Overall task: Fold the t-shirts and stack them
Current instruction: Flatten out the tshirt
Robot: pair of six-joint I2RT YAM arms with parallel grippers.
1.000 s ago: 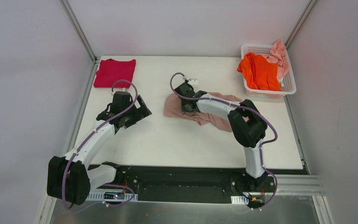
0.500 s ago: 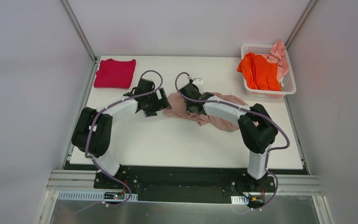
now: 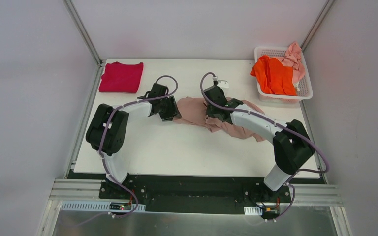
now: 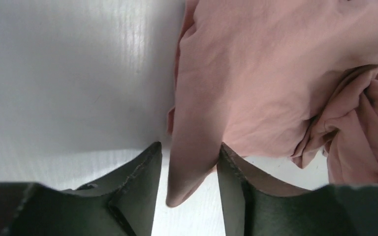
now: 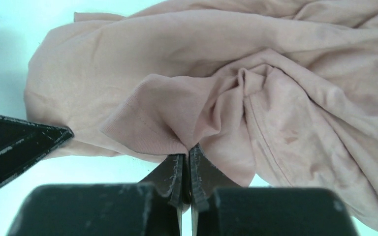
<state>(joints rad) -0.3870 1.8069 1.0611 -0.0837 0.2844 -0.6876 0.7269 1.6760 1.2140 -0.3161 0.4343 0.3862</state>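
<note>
The dusty-pink beige t-shirt (image 3: 192,110) lies crumpled at the table's middle. My left gripper (image 3: 173,114) is at its left edge. In the left wrist view a fold of the shirt (image 4: 256,88) hangs between the parted fingers of that gripper (image 4: 189,146); it touches the right finger, and a gap shows on the left. My right gripper (image 5: 187,150) is shut on a bunched fold of the same shirt (image 5: 177,73), near its middle (image 3: 210,114). A folded crimson-magenta t-shirt (image 3: 121,76) lies at the far left corner.
A white lattice basket (image 3: 306,91) at the far right corner holds a bright orange t-shirt (image 3: 273,74) and a pale pink one (image 3: 294,58). The left gripper's finger (image 5: 19,142) shows at the left of the right wrist view. Metal frame posts stand at the table's far corners.
My left arm swung right from the table's left part to the pink shirt's left edge, and its jaws narrowed. My right gripper shut on the cloth and shifted right.
</note>
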